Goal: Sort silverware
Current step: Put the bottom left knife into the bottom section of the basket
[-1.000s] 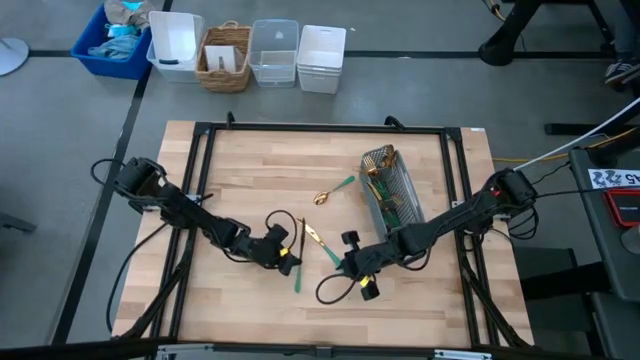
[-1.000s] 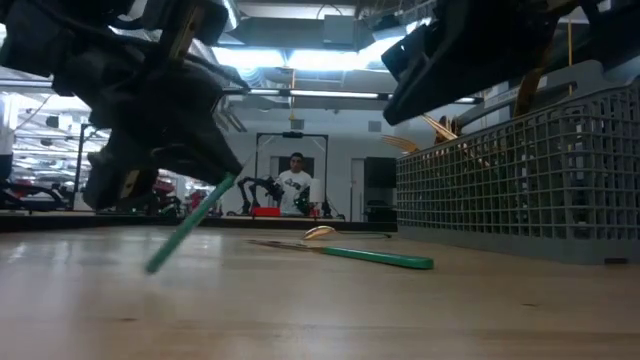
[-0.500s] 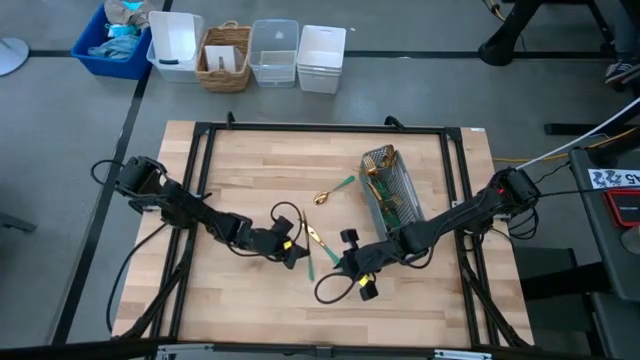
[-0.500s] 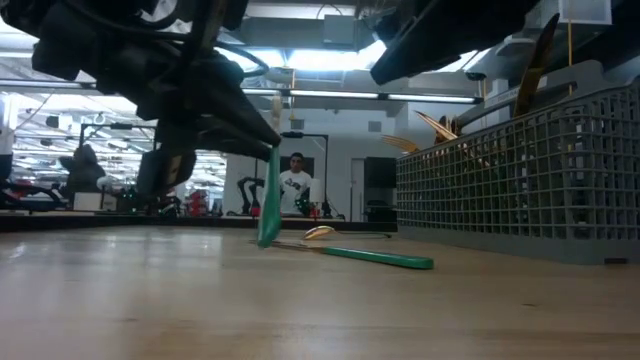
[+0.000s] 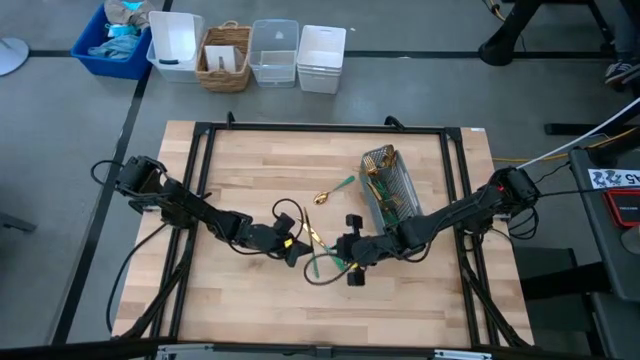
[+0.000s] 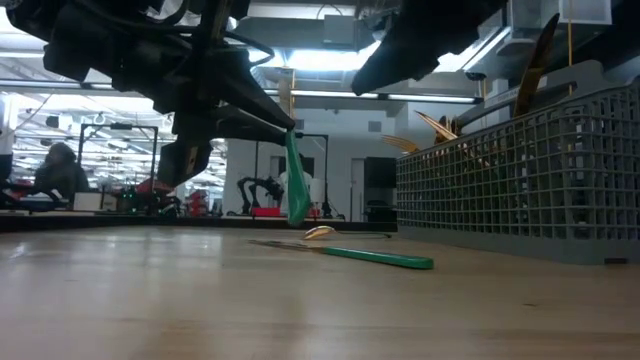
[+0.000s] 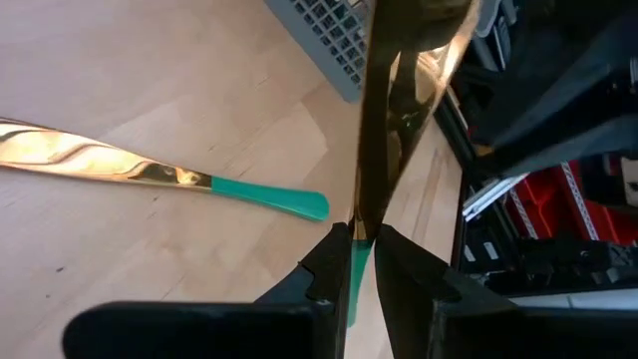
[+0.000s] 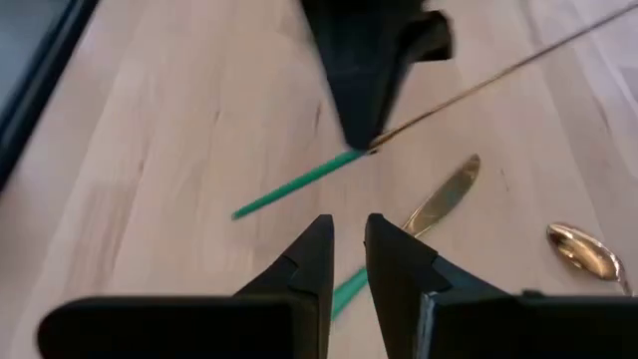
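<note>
The left gripper point(image 5: 291, 247) has moved toward the middle of the table point(image 5: 240, 170) since a moment ago, and the knife point(image 6: 295, 185) it pinches has swung from slanted to almost straight up and down; its fingers point(image 7: 329, 261) are closed on the green handle, with the gold blade rising above them; the right gripper point(image 5: 346, 262) has also moved, closer to the left one, and now sits just beside it; its fingers point(image 8: 311, 261) stand a little apart and hold nothing; no words or labels can be read; a second knife point(image 7: 150, 175) lies flat on the wood just past the left gripper; it has a shiny gold blade and a slim green handle; a gold spoon point(image 5: 333, 191) lies farther off, between the grippers and the caddy point(image 5: 388, 190); more gold pieces stand in the grey mesh caddy, near the right gripper
</note>
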Controlling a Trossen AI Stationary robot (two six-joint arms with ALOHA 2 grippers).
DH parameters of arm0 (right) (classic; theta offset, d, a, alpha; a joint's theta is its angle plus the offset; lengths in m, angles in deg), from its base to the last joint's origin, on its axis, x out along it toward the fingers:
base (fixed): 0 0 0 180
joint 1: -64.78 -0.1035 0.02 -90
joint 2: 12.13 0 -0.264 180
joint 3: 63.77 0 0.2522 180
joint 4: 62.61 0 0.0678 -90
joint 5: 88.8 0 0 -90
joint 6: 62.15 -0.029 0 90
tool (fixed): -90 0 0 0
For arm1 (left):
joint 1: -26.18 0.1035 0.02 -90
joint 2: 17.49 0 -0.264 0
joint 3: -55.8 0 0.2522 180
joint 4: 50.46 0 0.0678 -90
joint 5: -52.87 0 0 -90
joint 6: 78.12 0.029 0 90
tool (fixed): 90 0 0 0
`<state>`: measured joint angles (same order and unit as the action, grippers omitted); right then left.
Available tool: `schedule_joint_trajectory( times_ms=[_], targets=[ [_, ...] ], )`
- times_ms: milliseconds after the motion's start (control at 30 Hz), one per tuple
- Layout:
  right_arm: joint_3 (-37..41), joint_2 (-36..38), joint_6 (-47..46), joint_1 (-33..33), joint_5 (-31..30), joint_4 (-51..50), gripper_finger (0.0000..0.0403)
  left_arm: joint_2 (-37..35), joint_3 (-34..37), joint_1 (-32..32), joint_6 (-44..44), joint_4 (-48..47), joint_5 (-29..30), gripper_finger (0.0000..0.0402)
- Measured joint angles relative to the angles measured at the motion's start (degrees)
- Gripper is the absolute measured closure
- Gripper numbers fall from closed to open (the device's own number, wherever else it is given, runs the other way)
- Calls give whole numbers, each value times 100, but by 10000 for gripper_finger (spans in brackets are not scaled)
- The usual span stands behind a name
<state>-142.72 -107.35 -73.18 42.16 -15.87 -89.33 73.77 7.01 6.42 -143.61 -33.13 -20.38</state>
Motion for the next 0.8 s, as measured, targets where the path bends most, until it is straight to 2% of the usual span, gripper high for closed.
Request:
schedule_joint_trajectory(
  times_ms=[133, 400, 800],
  targets=[
    [0, -2, -491, 201, -1, 182, 340, 0, 0, 0, -1, 1, -1, 361],
    [2, -31, -866, 550, -8, 509, 340, 0, 0, 0, 12, 0, 0, 361],
    [4, -123, -1148, 591, -165, 1472, 340, 0, 0, 0, 114, -6, 0, 361]
  ],
)
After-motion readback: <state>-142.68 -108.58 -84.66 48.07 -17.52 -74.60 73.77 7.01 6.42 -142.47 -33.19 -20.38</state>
